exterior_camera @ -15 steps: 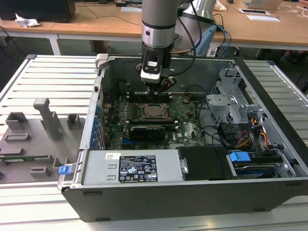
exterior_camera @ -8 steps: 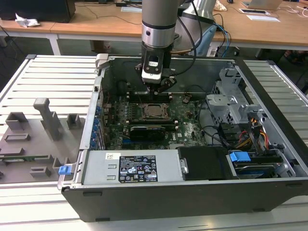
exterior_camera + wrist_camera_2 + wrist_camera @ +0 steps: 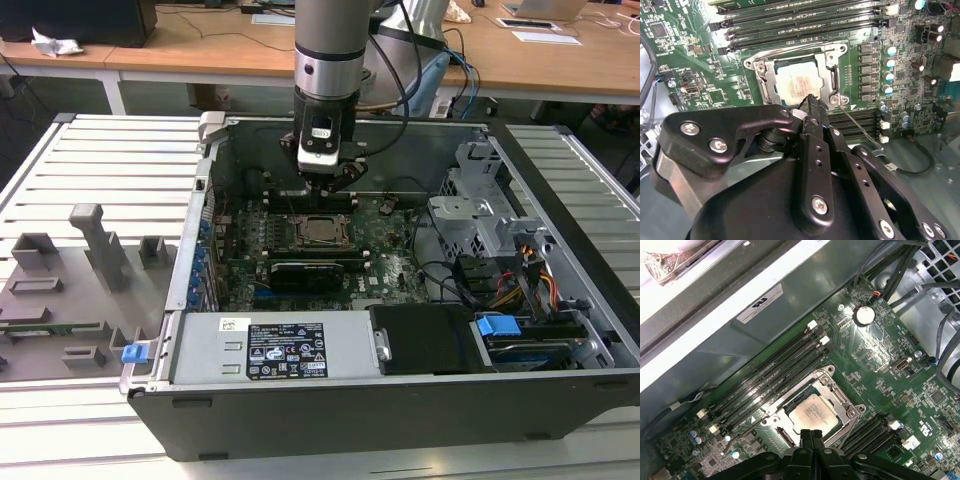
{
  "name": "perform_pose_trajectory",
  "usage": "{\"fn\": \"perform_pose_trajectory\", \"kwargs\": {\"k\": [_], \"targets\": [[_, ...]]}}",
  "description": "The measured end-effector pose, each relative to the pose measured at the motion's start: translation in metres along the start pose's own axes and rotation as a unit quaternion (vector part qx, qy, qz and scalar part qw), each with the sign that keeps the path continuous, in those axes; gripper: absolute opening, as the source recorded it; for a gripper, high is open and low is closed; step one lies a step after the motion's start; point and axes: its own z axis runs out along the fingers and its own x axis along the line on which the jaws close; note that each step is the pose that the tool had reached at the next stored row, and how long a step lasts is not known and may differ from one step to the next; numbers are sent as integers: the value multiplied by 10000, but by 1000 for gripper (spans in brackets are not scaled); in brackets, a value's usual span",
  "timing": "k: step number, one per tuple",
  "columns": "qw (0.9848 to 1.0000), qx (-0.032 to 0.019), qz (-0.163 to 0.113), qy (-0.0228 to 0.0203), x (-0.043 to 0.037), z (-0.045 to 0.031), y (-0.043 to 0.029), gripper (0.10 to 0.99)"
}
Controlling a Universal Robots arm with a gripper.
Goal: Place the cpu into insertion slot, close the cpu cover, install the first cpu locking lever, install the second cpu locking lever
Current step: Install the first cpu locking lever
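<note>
Subject: the cpu (image 3: pixel 797 82), a flat square chip with a dull silver top and a pale edge. It sits in the insertion slot (image 3: pixel 792 402) on the green motherboard (image 3: pixel 875 365). The cpu cover (image 3: pixel 765 82), a silvery frame plate with a square window, lies flat around it, so the chip's top shows through the window. A lever rod (image 3: pixel 856 122) slants away from the socket corner across the neighbouring memory slots (image 3: pixel 860 125). Markings: faint print on the chip's top is not legible. A white sticker (image 3: pixel 760 305) is fixed to the case wall, and a black label (image 3: pixel 287 350) lies on the power supply (image 3: pixel 210 345). Arm: in the exterior view it descends near vertically into the open case (image 3: pixel 560 290). The gripper (image 3: pixel 810 99) points down at the socket's edge that lies farther from that camera. Its fingers (image 3: pixel 812 437) are pressed together with nothing seen between them. In both wrist views the tips overlap the rim of the cover. Contact with the cover cannot be confirmed.
</note>
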Motion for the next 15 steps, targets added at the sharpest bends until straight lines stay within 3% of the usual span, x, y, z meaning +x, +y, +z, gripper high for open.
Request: {"fn": "perform_pose_trajectory", "kwargs": {"k": [15], "targets": [[9995,-2,-319,6,0,0,0,106]]}}
